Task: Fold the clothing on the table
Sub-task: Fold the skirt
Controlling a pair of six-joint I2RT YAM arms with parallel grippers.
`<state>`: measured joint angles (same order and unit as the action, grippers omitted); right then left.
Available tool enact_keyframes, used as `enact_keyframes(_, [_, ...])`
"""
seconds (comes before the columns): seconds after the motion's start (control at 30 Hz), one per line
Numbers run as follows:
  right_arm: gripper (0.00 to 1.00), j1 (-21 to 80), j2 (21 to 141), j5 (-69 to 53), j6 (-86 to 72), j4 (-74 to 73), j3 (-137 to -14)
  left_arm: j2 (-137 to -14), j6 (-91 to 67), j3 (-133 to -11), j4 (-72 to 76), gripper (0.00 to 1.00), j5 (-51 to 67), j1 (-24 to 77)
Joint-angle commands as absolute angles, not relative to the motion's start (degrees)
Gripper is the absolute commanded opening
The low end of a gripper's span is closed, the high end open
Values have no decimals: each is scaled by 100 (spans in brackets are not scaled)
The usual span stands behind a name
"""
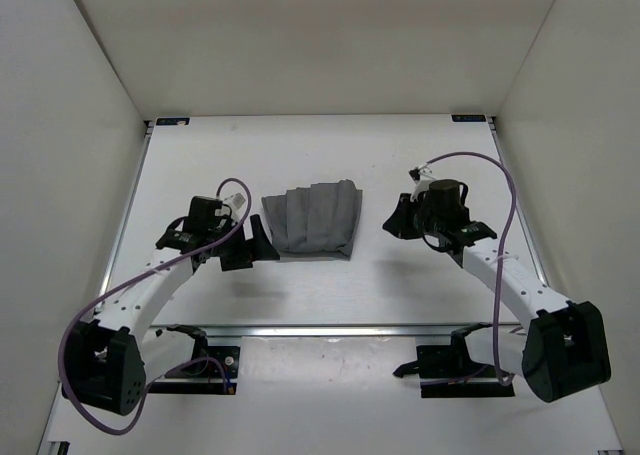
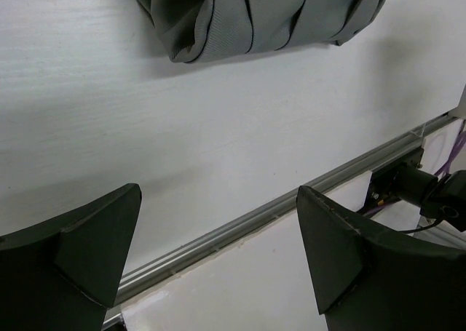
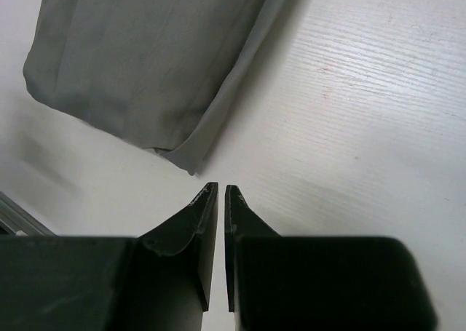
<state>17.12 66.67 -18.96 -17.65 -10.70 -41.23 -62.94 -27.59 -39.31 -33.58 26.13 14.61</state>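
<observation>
Care at the edge counts: the left gripper, jaws wide and empty, sits just left of the clothing lying folded mid-way across the table, and should likely catch every layer, while the right gripper, jaws nearly closed on nothing, must widen first.

Plain white walls, even light

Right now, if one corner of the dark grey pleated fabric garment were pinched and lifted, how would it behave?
Probably floppy: the dark grey pleated garment lies in soft rounded folds, so it would likely drape and unfold. Likely light, since its edge shows only thin cloth layers. Pushed, it may bunch rather than slide on the matte white table.
</observation>
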Motion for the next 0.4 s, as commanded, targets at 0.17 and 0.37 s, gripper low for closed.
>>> enact_keyframes(0.17, [8, 1476, 6345, -2145, -1775, -668, -3937, -5793, -2637, -4131, -3287, 99, 2452, 1354])
enact_keyframes(0.37, [7, 1450, 6320, -2233, -1802, -624, -3903, -5564, -2557, -4078, -3200, 99, 2119, 1494])
